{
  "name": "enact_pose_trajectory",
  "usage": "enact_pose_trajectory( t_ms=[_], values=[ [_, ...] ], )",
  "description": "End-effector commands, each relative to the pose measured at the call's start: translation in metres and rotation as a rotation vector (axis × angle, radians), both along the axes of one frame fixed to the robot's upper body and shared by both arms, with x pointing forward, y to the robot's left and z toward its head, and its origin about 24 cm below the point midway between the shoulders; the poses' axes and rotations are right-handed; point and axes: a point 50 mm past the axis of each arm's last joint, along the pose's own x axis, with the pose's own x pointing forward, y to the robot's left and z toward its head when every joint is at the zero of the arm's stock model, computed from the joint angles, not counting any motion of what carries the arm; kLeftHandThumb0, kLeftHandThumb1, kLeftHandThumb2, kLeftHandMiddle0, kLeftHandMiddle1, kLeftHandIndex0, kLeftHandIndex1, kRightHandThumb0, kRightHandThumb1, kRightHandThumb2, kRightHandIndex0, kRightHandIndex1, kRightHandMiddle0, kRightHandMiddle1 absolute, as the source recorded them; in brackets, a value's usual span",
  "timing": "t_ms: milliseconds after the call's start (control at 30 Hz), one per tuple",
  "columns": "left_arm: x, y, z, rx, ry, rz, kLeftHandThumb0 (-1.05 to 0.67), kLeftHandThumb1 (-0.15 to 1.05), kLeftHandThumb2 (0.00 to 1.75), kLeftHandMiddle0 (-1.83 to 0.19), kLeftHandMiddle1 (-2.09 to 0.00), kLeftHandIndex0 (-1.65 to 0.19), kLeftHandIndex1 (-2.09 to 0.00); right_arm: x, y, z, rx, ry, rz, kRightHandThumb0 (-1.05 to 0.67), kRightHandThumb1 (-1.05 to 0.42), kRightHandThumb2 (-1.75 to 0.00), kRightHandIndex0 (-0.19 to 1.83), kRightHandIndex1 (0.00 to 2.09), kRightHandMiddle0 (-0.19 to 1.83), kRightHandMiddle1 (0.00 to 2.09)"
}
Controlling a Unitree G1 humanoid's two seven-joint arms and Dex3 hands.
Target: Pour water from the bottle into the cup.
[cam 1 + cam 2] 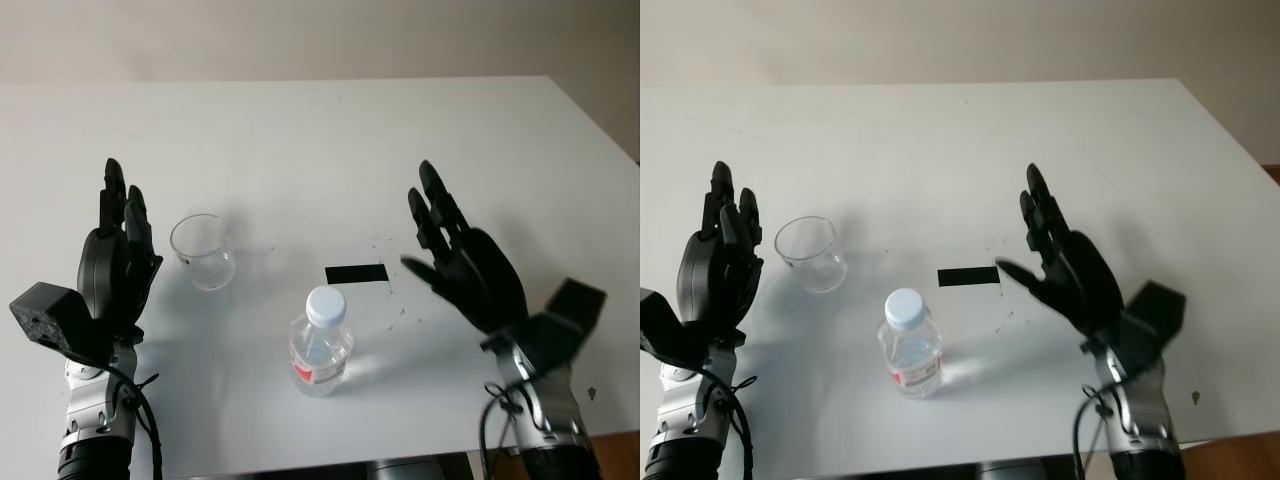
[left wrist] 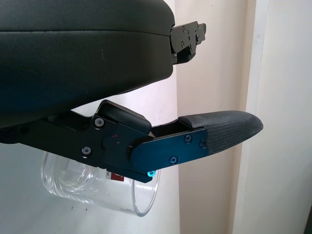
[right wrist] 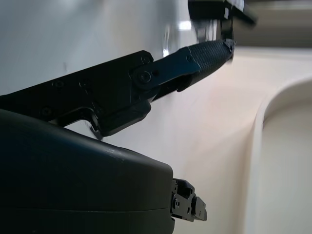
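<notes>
A small clear water bottle (image 1: pixel 321 345) with a white cap and a red label stands upright near the table's front edge. An empty clear plastic cup (image 1: pixel 203 251) stands upright to its left and a little farther back; it also appears in the left wrist view as the cup (image 2: pixel 97 187). My left hand (image 1: pixel 118 245) is open, held up just left of the cup, apart from it. My right hand (image 1: pixel 450 245) is open, raised to the right of the bottle, palm turned toward it, with a clear gap between them.
The white table (image 1: pixel 320 140) stretches far back. A black tape strip (image 1: pixel 356 273) lies on it just behind the bottle. The table's front edge runs close below the bottle, and its right edge slants away at the far right.
</notes>
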Motion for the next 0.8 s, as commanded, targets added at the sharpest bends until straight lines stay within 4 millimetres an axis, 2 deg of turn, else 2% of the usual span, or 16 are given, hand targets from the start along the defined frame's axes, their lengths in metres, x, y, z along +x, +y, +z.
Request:
enact_pose_trajectory(
  t_ms=[0,200,333,600,767],
  values=[
    [0.0,0.001,0.003,0.003,-0.009,0.004,-0.89,1.05,0.67,0.19,0.0,0.19,0.0,-0.01,-0.004,0.006,-0.01,-0.043,0.034,-0.89,-0.99,-0.06,-0.19,0.0,-0.19,0.0],
    [0.0,0.001,0.004,0.0,-0.008,0.006,-0.88,1.05,0.69,0.19,0.0,0.19,0.0,-0.03,-0.006,0.011,-0.027,-0.042,0.144,-0.96,-0.99,-0.05,-0.19,0.0,-0.19,0.0],
    [0.001,0.002,0.005,0.008,-0.011,0.003,-0.88,1.05,0.69,0.19,0.0,0.19,0.0,-0.037,-0.004,0.011,-0.059,-0.038,0.212,-0.94,-0.97,-0.05,-0.19,0.0,-0.19,0.0],
    [0.003,0.001,0.007,0.014,-0.025,0.005,-0.88,1.05,0.68,0.19,0.0,0.19,0.0,-0.039,0.017,0.009,-0.077,-0.066,0.255,-0.97,-0.97,-0.05,-0.19,0.0,-0.19,0.0],
    [0.004,0.0,0.006,0.006,-0.028,0.002,-0.89,1.05,0.69,0.19,0.0,0.19,0.0,-0.032,0.029,0.003,-0.096,-0.039,0.241,-0.9,-0.96,-0.05,-0.19,0.0,-0.19,0.0]
  ],
)
